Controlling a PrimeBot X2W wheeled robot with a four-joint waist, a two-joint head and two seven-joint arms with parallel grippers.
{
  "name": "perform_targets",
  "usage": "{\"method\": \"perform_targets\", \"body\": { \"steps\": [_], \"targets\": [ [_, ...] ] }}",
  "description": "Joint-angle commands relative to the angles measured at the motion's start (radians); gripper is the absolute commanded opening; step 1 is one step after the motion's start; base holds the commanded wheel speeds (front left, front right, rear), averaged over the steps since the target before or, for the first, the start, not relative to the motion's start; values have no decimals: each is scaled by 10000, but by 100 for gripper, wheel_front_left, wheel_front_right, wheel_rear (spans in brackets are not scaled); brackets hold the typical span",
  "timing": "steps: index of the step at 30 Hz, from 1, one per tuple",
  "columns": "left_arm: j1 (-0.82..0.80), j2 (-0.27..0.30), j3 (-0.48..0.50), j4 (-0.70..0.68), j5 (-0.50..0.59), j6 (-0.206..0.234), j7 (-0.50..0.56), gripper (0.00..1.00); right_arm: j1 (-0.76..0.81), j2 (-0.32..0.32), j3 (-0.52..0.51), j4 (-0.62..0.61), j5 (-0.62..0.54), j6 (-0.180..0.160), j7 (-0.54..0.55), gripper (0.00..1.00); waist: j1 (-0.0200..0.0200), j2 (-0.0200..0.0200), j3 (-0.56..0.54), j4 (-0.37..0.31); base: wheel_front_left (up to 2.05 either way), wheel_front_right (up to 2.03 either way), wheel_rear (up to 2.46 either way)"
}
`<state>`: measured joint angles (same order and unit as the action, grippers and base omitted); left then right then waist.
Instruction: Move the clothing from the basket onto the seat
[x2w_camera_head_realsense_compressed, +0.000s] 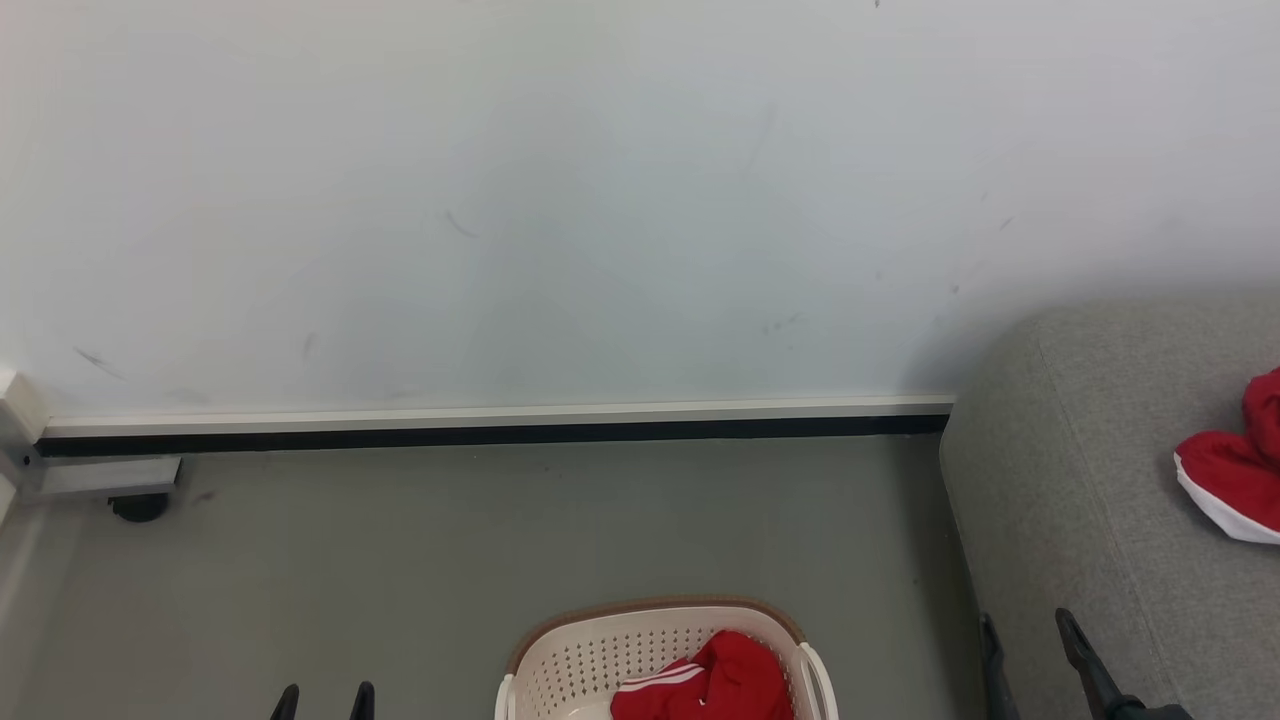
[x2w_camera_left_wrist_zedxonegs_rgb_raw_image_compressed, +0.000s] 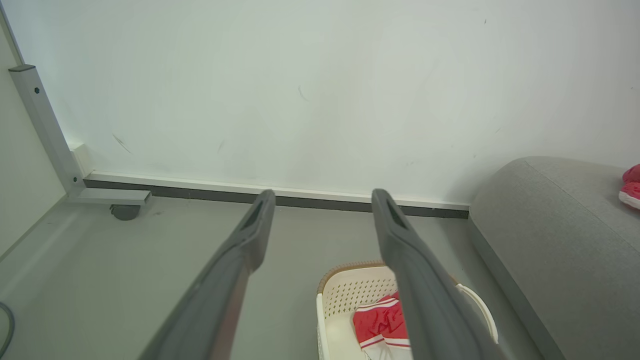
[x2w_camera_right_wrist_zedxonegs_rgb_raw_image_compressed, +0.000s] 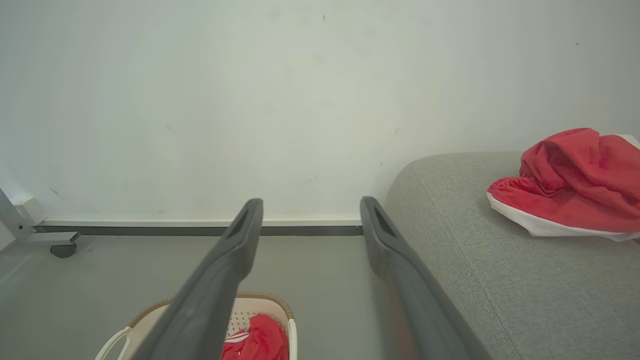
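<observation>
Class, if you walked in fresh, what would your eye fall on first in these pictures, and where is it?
A red garment with white trim lies crumpled on the grey sofa at the right. A second red garment sits in the cream basket on the floor, at the bottom of the head view. Behind both rises a bare pale wall.

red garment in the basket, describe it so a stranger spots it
Beside the grey sofa, a cream perforated basket stands on the floor. The red garment lies inside it, thin white stripes showing; the other red garment lies on the sofa.
</observation>
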<state>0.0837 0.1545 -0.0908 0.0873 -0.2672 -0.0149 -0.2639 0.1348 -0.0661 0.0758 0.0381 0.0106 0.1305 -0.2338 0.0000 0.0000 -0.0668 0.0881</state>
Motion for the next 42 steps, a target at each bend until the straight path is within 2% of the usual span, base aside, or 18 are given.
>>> {"method": "perform_targets", "body": {
  "steps": [1,7,25,34,42],
  "targets": [
    [200,-26,98,-28,100,-52,-19,100,71,-52,11,-34,66,3,-39,100,0,0,1,3,0,0,0],
    [197,-303,438,39,417,-350,-20,100,-35,-34,-5,-13,74,4,13,100,0,0,39,-58,0,0,0],
    [175,-743,657,382,655,-787,-20,100,-208,-12,145,-24,-82,4,142,100,0,0,116,-368,0,0,0],
    [-464,-872,182,1521,416,-966,-20,100,-444,-168,814,-134,-54,4,273,100,0,0,656,-1412,0,0,0],
    [-2429,-880,-654,3349,513,-1057,68,100,-1070,-197,1250,-422,19,3,186,100,0,0,2436,-2742,0,0,0]
  ]
}}
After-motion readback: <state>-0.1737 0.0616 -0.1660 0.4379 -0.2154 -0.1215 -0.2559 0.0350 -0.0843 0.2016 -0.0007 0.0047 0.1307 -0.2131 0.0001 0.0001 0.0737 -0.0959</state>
